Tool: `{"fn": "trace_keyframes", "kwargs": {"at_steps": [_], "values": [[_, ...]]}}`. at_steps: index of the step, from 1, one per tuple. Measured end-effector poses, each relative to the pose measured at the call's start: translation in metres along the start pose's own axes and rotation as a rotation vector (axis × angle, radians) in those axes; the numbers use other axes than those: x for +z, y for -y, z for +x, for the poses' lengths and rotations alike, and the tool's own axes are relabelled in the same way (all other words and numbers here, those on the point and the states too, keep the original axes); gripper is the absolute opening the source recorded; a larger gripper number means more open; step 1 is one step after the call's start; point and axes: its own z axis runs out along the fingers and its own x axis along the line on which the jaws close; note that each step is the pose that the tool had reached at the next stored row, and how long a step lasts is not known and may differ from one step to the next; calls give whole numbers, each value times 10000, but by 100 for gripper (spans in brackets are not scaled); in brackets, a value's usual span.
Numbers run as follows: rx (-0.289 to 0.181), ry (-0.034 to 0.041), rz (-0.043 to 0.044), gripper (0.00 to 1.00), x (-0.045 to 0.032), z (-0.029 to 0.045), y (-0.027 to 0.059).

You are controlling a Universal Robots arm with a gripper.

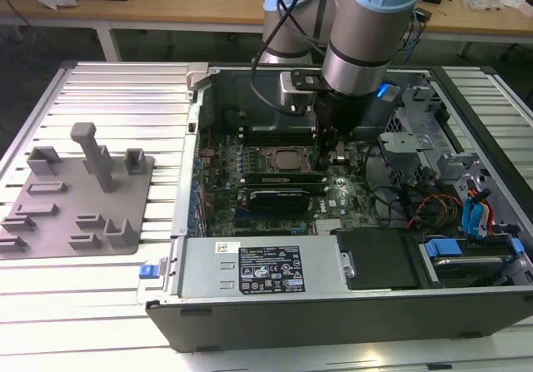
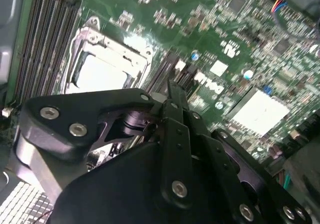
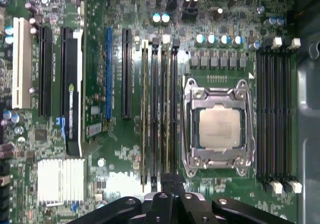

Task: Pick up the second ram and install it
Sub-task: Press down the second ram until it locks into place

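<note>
A pale slatted worktop [image 1: 108, 305] carries an open computer case [image 1: 350, 314], with wooden benches behind it. In the exterior view, a grey plastic fixture [image 1: 79, 189] with upright blocks sits on the worktop at the exterior view's left, well apart from the case. Inside the case lie the green motherboard [image 1: 333, 210], the processor socket [image 1: 286, 160], a black card [image 1: 279, 197] and, toward the exterior view's right, drive cages with blue and orange cables. The arm reaches down into the case and its pincer [image 1: 333, 151] sits low, just beside the socket over the memory slots. In the second wrist view, the pincer [image 2: 172, 91] has its black links drawn in to a narrow tip above the board near the socket [image 2: 107, 66]; whether it grips anything I cannot tell. In the first wrist view, the second ram [image 3: 144, 119] stands seated in the slot bank beside the socket [image 3: 217, 129], with the pincer [image 3: 170, 184] at the bank's end.
</note>
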Motion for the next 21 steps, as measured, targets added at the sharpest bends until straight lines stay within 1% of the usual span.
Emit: {"fn": "trace_keyframes", "kwargs": {"at_steps": [1,4,5,7,8,10,12,16,18,19,21], "values": [[-1,0,0,8,2,0,-56],[0,0,0,8,5,0,-158],[0,-1,4,8,8,0,-250],[-2,1,17,8,14,-1,-358],[-3,2,30,8,20,-1,-450],[-3,2,34,8,26,-1,-543],[-2,0,38,8,30,0,-608],[-2,1,40,8,39,0,-688],[1,-1,45,8,58,1,-747],[0,1,47,8,76,2,-753],[-1,0,46,8,77,2,-753]]}}
